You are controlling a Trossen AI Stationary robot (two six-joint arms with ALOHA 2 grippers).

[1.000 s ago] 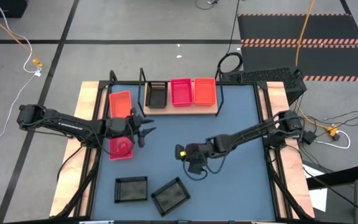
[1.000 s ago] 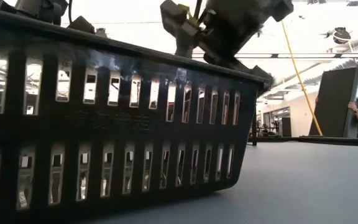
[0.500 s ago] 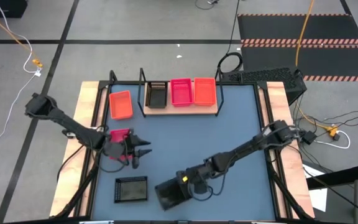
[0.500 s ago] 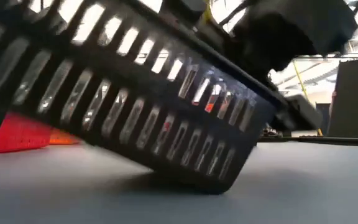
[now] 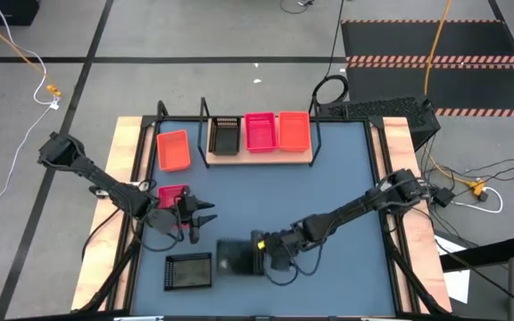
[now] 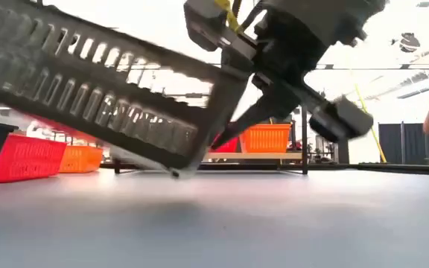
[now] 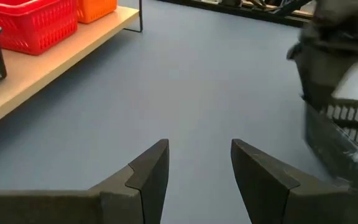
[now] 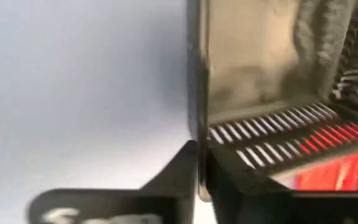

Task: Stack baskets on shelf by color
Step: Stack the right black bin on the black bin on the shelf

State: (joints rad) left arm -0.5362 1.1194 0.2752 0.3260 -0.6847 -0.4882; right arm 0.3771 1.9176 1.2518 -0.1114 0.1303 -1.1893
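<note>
While the right gripper point(image 5: 259, 256) reached low across the table point(image 5: 328, 187) near its front edge, its fingers were pinched on the rim of a black basket point(image 5: 234, 257), lifted and tilted off the top. The left gripper point(image 5: 205, 217) hung by the left edge with its fingers apart, holding nothing. A red basket point(image 5: 173, 198) sat under that arm. Another black basket point(image 5: 189, 271) lay at the front. The shelf point(image 5: 259, 155) at the back edge held one black, one red and one orange basket point(image 5: 294, 130).

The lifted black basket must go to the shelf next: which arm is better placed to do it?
Right. Its end effector already grips the black basket, tilted off the table. The left end effector is open and empty, beside the pinkish-red basket, so it would first need a handover.
</note>
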